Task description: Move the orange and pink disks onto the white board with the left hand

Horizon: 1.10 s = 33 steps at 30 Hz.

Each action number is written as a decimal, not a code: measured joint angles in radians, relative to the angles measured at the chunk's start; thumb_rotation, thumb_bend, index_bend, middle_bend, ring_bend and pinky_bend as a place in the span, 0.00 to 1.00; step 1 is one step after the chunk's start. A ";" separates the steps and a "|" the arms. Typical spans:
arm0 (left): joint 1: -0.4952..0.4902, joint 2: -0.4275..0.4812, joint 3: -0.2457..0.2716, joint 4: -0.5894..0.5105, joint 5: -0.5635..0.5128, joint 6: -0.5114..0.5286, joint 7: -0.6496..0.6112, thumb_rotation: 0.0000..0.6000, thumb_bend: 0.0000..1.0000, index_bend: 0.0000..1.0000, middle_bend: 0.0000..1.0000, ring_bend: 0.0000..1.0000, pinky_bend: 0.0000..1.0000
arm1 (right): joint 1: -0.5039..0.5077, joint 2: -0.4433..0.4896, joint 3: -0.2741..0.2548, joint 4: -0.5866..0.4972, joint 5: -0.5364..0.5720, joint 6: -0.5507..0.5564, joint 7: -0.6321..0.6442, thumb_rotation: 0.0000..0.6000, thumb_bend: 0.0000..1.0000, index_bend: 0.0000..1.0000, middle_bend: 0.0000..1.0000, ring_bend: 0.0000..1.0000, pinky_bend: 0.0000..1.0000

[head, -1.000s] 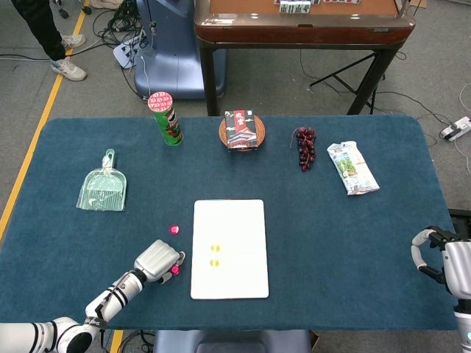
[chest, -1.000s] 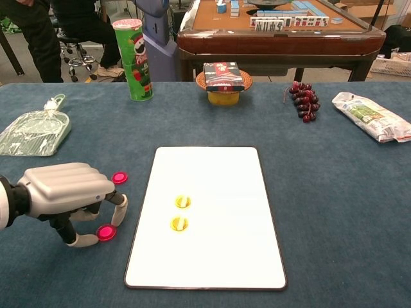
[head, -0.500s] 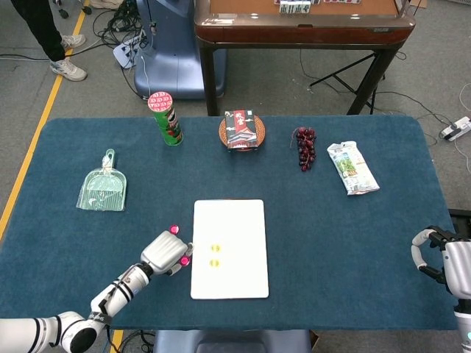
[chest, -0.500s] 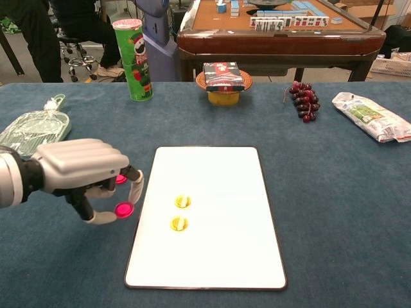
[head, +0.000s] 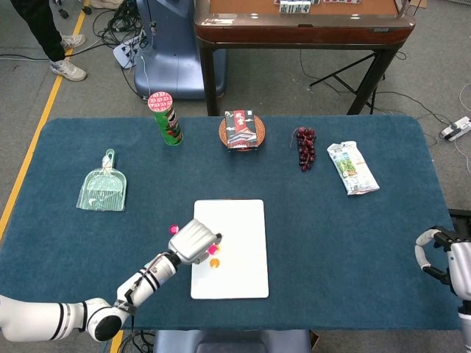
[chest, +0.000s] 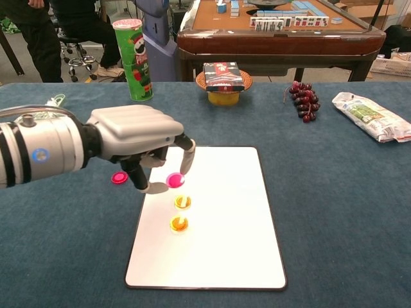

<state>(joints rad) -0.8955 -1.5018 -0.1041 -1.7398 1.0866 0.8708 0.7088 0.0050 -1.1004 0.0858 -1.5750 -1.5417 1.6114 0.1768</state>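
My left hand [chest: 138, 142] [head: 194, 241] hovers over the left part of the white board [chest: 218, 256] [head: 239, 276], pinching a pink disk [chest: 174, 179] [head: 214, 249] between thumb and a finger. Two orange disks [chest: 182, 202] [chest: 178, 224] lie on the board just below that pink disk; the head view shows one orange disk [head: 214, 262] fully and the other partly. A second pink disk [chest: 119, 178] [head: 174, 229] lies on the blue cloth left of the board. My right hand [head: 445, 261] hovers at the table's right edge, holding nothing, its fingers curled.
At the back stand a green chip can [chest: 133, 59], a boxed bowl [chest: 223, 82], grapes [chest: 302, 99] and a snack bag [chest: 372, 116]. A green dustpan [head: 104, 190] lies at the left. A brown table [chest: 276, 32] stands behind.
My left hand lifted the pink disk off the cloth and carried it right and forward, from beside the board's left edge to above the board. The right hand stayed still.
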 measured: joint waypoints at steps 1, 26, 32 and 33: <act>-0.009 -0.007 -0.005 0.003 -0.011 -0.001 0.009 1.00 0.36 0.57 1.00 1.00 1.00 | -0.001 0.001 0.000 0.000 0.000 0.002 0.003 1.00 0.39 0.57 0.49 0.54 0.56; -0.202 -0.205 -0.087 0.332 -0.202 -0.041 0.039 1.00 0.36 0.55 1.00 1.00 1.00 | -0.007 0.017 0.007 0.014 0.010 0.004 0.063 1.00 0.39 0.57 0.49 0.54 0.56; -0.233 -0.246 -0.095 0.409 -0.239 -0.036 0.051 1.00 0.36 0.45 1.00 1.00 1.00 | -0.008 0.018 0.006 0.014 0.007 0.005 0.066 1.00 0.39 0.57 0.49 0.54 0.56; -0.236 -0.250 -0.094 0.418 -0.244 -0.034 0.054 1.00 0.36 0.40 1.00 1.00 1.00 | -0.008 0.018 0.006 0.015 0.007 0.005 0.066 1.00 0.39 0.57 0.49 0.54 0.56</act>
<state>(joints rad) -1.1314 -1.7522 -0.1984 -1.3223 0.8428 0.8366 0.7632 -0.0032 -1.0828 0.0918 -1.5604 -1.5347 1.6166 0.2428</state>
